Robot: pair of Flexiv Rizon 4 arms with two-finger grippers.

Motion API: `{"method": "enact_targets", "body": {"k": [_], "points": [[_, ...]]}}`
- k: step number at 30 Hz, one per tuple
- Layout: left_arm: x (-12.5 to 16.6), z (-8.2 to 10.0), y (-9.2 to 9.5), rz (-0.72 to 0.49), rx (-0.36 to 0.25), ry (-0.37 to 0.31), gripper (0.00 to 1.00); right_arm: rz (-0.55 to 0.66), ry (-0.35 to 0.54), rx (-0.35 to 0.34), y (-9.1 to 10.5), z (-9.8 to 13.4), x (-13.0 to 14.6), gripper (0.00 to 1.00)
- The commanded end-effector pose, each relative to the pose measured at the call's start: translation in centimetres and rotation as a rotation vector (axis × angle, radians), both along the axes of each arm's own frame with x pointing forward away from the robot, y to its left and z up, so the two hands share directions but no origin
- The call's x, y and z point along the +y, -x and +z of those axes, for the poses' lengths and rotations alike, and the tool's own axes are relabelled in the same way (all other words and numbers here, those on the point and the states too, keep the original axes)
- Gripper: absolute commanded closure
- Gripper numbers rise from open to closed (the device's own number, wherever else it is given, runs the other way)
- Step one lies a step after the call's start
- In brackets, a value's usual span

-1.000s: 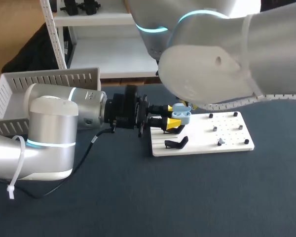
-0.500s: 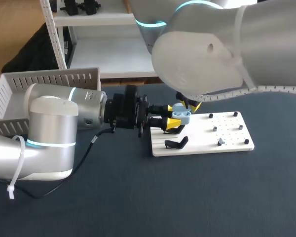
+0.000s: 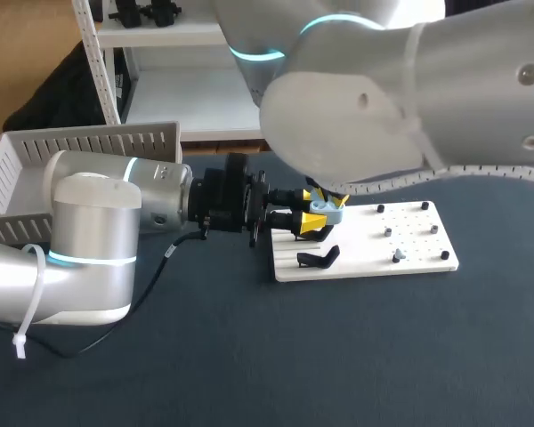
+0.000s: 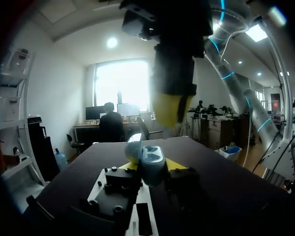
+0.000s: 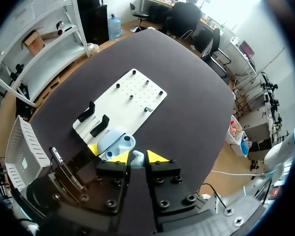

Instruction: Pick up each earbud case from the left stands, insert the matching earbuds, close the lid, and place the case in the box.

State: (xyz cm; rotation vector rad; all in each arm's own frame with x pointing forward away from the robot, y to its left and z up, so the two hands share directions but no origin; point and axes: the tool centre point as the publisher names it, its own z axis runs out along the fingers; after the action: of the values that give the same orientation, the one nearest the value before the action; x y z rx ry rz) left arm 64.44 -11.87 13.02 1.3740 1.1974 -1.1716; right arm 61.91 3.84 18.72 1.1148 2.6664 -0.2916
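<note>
A light blue earbud case (image 3: 327, 209) hangs over the near-left corner of the white stand board (image 3: 409, 258), lid apparently open. My left gripper (image 3: 313, 210) reaches in level from the left and is shut on the case (image 4: 152, 161), one yellow tip on each side. My right gripper (image 5: 136, 156) hangs right above the case (image 5: 115, 142), shut on a small pale blue earbud (image 5: 137, 160). In the head view my right arm hides most of that gripper (image 3: 327, 196). In the left wrist view one yellow fingertip (image 4: 169, 105) of it hangs over the case.
Two black stands (image 3: 319, 259) sit on the board's left end, several small dark pegs (image 3: 397, 256) on its right half. A white slatted box (image 3: 36, 165) stands at the table's far left, behind my left arm.
My right arm has swung leftward, bringing its gripper closer over the case. The left arm and the case have stayed still.
</note>
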Motion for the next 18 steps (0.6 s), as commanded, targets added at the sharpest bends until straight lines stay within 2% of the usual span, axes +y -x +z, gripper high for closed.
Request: {"method": "enact_targets", "body": {"k": [1,18], "points": [[0.0,-0.1,-0.1,-0.004,0.000,0.002,1.00,0.002,-0.008,-0.016,0.3,-0.3,-0.3,1.00],[0.0,-0.1,-0.1,-0.004,0.000,0.002,1.00,-0.003,-0.007,-0.021,-0.8,-0.5,0.0,1.00]]}}
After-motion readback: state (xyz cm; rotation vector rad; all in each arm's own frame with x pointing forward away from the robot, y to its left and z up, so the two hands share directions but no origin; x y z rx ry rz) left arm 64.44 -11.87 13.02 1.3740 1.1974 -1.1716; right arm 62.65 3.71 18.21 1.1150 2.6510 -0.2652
